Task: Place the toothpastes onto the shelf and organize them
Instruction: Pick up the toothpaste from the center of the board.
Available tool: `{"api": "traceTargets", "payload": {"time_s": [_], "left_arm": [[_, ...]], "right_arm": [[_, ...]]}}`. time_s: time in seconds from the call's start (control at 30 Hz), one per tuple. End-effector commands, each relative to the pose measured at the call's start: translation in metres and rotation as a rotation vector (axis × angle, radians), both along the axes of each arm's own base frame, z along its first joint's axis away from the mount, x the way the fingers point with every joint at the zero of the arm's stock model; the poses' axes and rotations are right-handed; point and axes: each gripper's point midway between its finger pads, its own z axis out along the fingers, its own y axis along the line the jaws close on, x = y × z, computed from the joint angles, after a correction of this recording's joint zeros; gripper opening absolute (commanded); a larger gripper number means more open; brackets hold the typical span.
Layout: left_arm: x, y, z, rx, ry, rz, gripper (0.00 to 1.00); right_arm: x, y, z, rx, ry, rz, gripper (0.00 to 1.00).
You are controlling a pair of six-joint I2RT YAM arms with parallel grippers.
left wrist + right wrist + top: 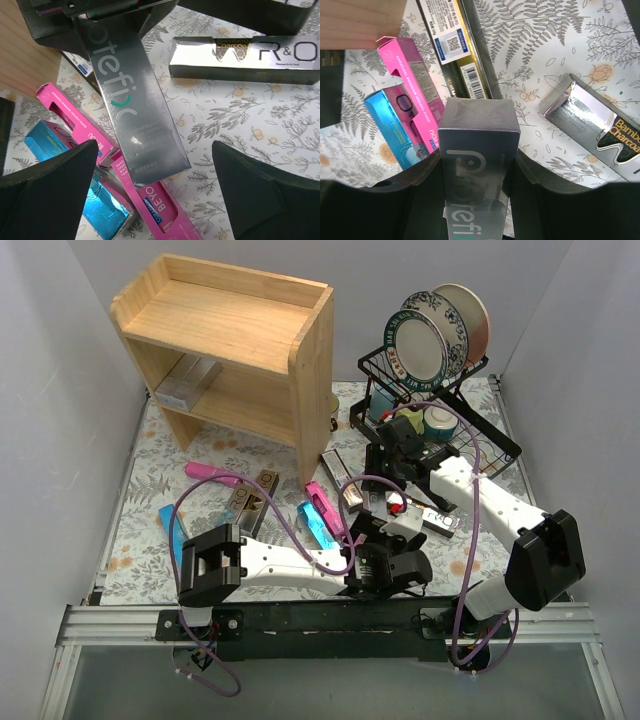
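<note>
Silver carton (479, 135) sits clamped in the right gripper (477, 170); left gripper (155, 160) gapes empty; shelf (230, 330) seemingly holds one box (188, 380); most toothpastes (212, 472) lie scattered below.

Grey walls (50, 360), fern-print tablecloth (140, 502)

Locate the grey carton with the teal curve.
Centre of the right wrist view, the grey carton is clamped in the right tool; there a pink carton lies to its left, a silver carton to its right.
</note>
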Motion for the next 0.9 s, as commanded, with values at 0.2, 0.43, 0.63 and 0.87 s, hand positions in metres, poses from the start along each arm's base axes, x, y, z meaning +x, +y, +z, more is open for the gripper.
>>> {"api": "traceTargets", "payload": {"time_s": [0.2, 0.43, 0.63, 0.87], "left_arm": [[0.016, 0.011, 0.018, 0.081, -0.164, 0.138, 0.98], [0.021, 0.02, 0.017, 0.127, -0.232, 0.196, 0.93], [0.023, 0.023, 0.012, 0.159, -0.263, 0.23, 0.84], [0.023, 0.028, 0.006, 0.213, -0.273, 0.25, 0.7]], "right_arm": [[0.002, 0.017, 0.041, 0.217, -0.064, -0.028, 0.31], [-0.001, 0.016, 0.044, 0.295, -0.062, -0.063, 0.31], [-0.005, 0.019, 0.041, 0.344, -0.036, -0.069, 0.31], [-0.006, 0.021, 0.043, 0.417, -0.022, -0.091, 0.31]]}}
